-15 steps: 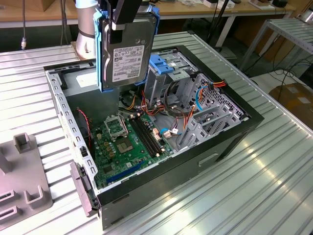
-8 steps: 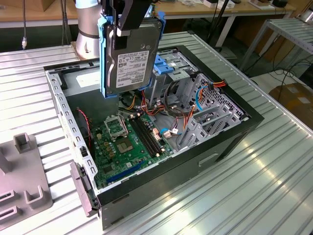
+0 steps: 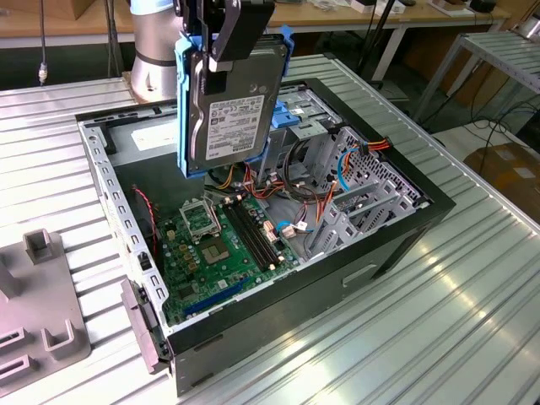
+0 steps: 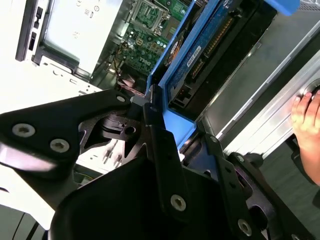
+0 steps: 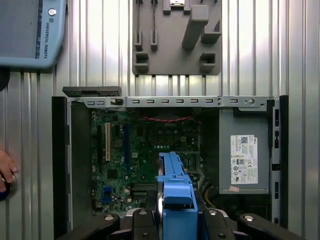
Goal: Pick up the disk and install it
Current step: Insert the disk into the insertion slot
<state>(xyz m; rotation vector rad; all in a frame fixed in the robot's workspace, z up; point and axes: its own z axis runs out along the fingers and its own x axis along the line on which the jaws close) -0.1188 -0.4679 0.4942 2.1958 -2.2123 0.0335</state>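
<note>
Disk (image 3: 232,118), flat rectangular grey metal hard drive with white printed label and bright-blue plastic side rails, is off the table and hangs upright in the air over the open black metal computer case (image 3: 405,228), touching nothing but the claw. You have the black two-finger gripper (image 3: 221,59) clamped shut on the disk at its upper end. In the second wrist view the black fingers (image 4: 160,145) press on the blue rail from both sides, with no gap showing. Label face is turned to the exterior camera, long side vertical. My read: the top-end grip leaves the lower end free, and the height keeps it clear of the case walls and the loose cables. In the exterior view its bottom edge sits above the green motherboard (image 3: 219,245), just beside the blue-topped metal drive cage (image 3: 295,110) and not in it, so I judge it picked up but not installed. Silver-grey robot arm (image 3: 156,42) stands behind the case with the wrist pointed straight down. The first wrist view looks down past the disk (image 5: 175,185) onto the board, with the grey power supply box with white label (image 5: 245,155) in the case beside it. Grey plastic fixture plate (image 3: 42,321) lies on the ribbed metal table (image 3: 422,337), apart from the case. A person's hand (image 4: 307,120) rests off to the side, away from the gripper.
</note>
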